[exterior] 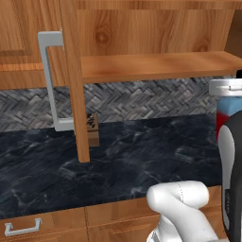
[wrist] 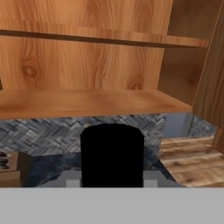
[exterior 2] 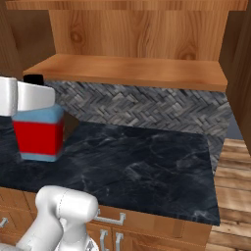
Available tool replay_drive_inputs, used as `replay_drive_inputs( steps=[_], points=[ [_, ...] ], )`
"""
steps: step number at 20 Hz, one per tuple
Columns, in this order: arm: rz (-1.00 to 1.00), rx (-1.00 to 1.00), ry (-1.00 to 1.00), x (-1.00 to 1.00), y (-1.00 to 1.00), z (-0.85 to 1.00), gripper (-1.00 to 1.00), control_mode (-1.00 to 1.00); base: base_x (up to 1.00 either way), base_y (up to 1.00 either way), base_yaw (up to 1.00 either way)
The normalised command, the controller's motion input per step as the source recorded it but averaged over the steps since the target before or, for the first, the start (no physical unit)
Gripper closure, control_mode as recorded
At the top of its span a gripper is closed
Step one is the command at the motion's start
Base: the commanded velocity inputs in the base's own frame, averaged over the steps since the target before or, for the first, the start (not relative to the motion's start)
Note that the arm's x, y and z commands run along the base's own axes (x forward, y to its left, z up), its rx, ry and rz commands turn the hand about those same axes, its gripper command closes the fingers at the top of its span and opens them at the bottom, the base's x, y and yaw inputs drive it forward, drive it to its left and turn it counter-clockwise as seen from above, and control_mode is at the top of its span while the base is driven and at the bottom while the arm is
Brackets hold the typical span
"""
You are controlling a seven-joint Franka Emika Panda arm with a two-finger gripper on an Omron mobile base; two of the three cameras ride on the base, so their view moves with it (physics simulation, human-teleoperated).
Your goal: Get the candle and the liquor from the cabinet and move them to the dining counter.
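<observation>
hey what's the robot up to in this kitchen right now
The robot's end effector is clamped on the liquor, a squat red bottle with light blue shoulders, gripping it near the top; its black cap sits right in front of the hand camera. The bottle is out of the open cabinet, in front of and below its lower shelf and above the black counter. A wooden knife block stands by the herringbone backsplash.

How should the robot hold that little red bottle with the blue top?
By its neck, just under the black cap, coming from the side, as the gripper seems to grip it now. The squat, flat-sided red bottle with light blue shoulders hangs upright, so its narrow top fits between the fingers better than the wide body.
</observation>
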Motion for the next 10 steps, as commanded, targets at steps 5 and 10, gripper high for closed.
replay_drive_inputs(
  steps=[5,10],
  points=[
    [0.00,0.00,0.00,0.00,0.00,0.00,1.00,1.00,-0.27,-0.09,-0.01],
    [0.00,0.00,0.00,0.00,0.00,0.00,1.00,1.00,-0.99,-0.48,-0.33]
  ],
)
